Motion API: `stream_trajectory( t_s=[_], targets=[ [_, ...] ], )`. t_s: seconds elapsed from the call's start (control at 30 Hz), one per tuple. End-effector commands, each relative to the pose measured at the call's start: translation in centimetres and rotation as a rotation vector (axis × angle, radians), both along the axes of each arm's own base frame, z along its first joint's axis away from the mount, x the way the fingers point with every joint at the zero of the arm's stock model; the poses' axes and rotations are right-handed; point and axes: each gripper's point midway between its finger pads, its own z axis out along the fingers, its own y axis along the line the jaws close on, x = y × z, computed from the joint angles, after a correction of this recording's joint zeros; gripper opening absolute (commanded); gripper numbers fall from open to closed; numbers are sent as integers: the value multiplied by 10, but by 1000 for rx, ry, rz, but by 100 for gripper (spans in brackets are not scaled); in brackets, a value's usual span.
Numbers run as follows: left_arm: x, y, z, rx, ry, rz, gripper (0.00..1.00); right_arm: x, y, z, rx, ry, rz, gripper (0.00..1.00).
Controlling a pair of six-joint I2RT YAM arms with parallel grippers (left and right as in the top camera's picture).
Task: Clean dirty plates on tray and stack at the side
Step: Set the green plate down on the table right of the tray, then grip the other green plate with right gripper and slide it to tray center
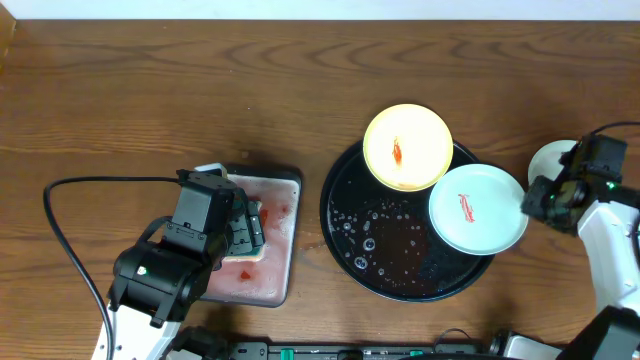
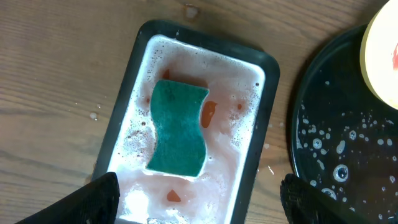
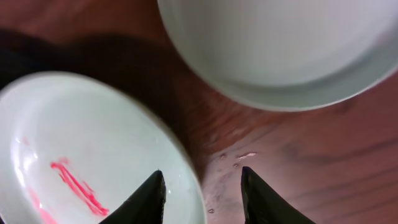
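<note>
The black tray [image 1: 390, 270] holds a pale yellow plate [image 1: 407, 146] with a red spot near its middle. A mint-white plate [image 1: 477, 208] with a red smear overhangs the tray's right rim. My right gripper [image 1: 535, 200] is at that plate's right edge. In the right wrist view the right gripper [image 3: 202, 171] is open and straddles the rim of the smeared plate [image 3: 74, 143], one finger over the plate and one outside it. A second mint-white plate [image 3: 280, 43] with no smear lies on the table just beyond. My left gripper [image 2: 199, 186] hangs open above the teal sponge [image 2: 179, 129].
The sponge lies in pink soapy water in the small grey tray [image 2: 267, 68], left of the black tray [image 2: 336, 124], whose floor is wet with droplets. A black cable [image 1: 60, 215] loops at the front left.
</note>
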Motion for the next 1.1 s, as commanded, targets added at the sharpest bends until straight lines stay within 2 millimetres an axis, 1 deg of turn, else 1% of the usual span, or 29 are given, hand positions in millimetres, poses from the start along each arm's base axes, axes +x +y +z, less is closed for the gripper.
stream_trajectory(
  t_s=[0.0, 0.07, 0.13, 0.17, 0.23, 0.27, 0.33, 0.4, 0.47, 0.5, 0.53, 0.6, 0.7, 0.77, 0.83, 0.9, 1.07],
  targets=[
    [2, 0, 5, 0, -11, -5, 83, -4, 18, -12, 71, 10, 55, 37],
    [2, 0, 5, 0, -11, -5, 83, -10, 13, -16, 39, 36, 44, 31],
    [2, 0, 5, 0, -11, -5, 83, -20, 3, -22, -17, 77, 10, 23],
    [2, 0, 5, 0, -11, -5, 83, -26, -2, -26, -41, 100, -21, 16],
    [2, 0, 5, 0, -11, -5, 83, -33, -3, -32, -49, 118, -56, 4],
    [2, 0, 5, 0, -11, -5, 83, -35, -1, -34, -37, 121, -60, 1],
    [2, 0, 5, 0, -11, -5, 83, -32, 6, -31, 3, 107, -45, 1],
    [2, 0, 5, 0, -11, -5, 83, -27, 12, -21, 30, 80, -11, 1],
    [2, 0, 5, 0, -11, -5, 83, -27, 14, -6, 36, 67, -9, 1],
    [2, 0, 5, 0, -11, -5, 83, -30, 16, 8, 37, 55, -8, 1],
    [2, 0, 5, 0, -11, -5, 83, -31, 21, 18, 54, 34, 7, 1],
    [2, 0, 5, 0, -11, -5, 83, -29, 35, 35, 97, -26, 83, 1],
    [2, 0, 5, 0, -11, -5, 83, -26, 64, 59, 180, -139, 205, 1],
    [2, 0, 5, 0, -11, -5, 83, -27, 78, 67, 208, -172, 254, 1],
    [2, 0, 5, 0, -11, -5, 83, -32, 88, 66, 223, -154, 284, 1],
    [2, 0, 5, 0, -11, -5, 83, -41, 102, 56, 246, -104, 316, 1],
    [2, 0, 5, 0, -11, -5, 83, -53, 126, 19, 298, -24, 315, 1]
  ],
)
